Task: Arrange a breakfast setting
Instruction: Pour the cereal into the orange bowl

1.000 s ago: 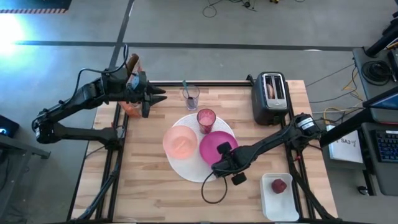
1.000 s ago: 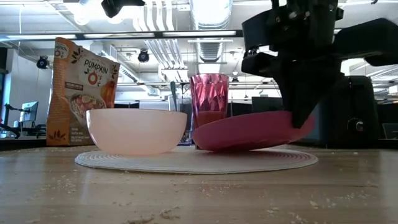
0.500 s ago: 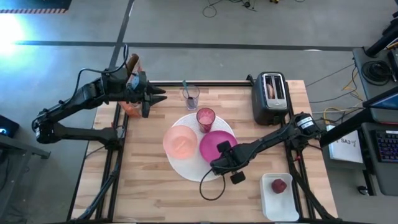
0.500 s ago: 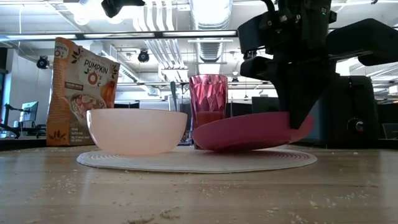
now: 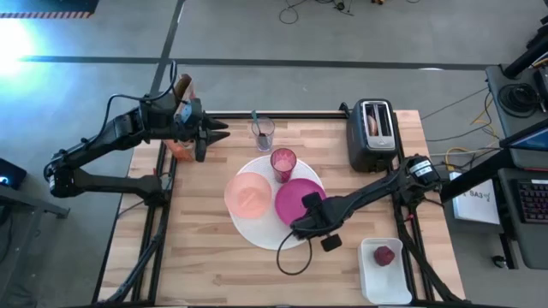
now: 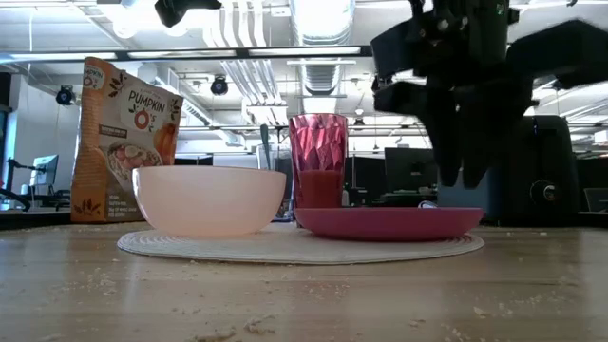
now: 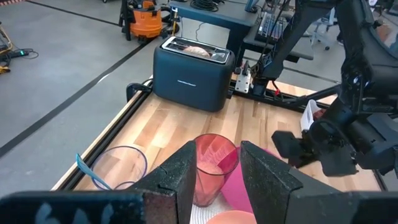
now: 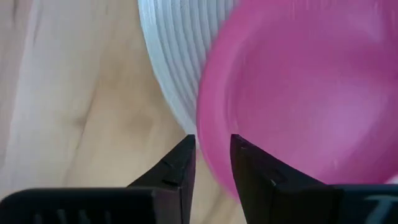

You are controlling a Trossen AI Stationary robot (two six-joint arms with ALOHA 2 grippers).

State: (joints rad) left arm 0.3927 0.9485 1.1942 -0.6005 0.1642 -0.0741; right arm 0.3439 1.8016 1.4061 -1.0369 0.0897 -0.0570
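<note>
Left gripper (image 5: 216, 135), fingers parted and empty, hovers off the mat's (image 5: 257, 231) far-left side, by the bag (image 5: 181, 115). On the mat: bowl (image 5: 248, 194) left, cup (image 5: 283, 162) at the far edge, plate (image 5: 291, 198) lying flat at right. Right gripper (image 5: 301, 224), fingers released, sits just above the plate's near rim.

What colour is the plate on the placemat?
Magenta plate, clearest in the high view.

One plate (image 5: 299, 199), one bowl (image 5: 247, 194), two cups (image 5: 283, 162), one toaster (image 5: 372, 134).
</note>
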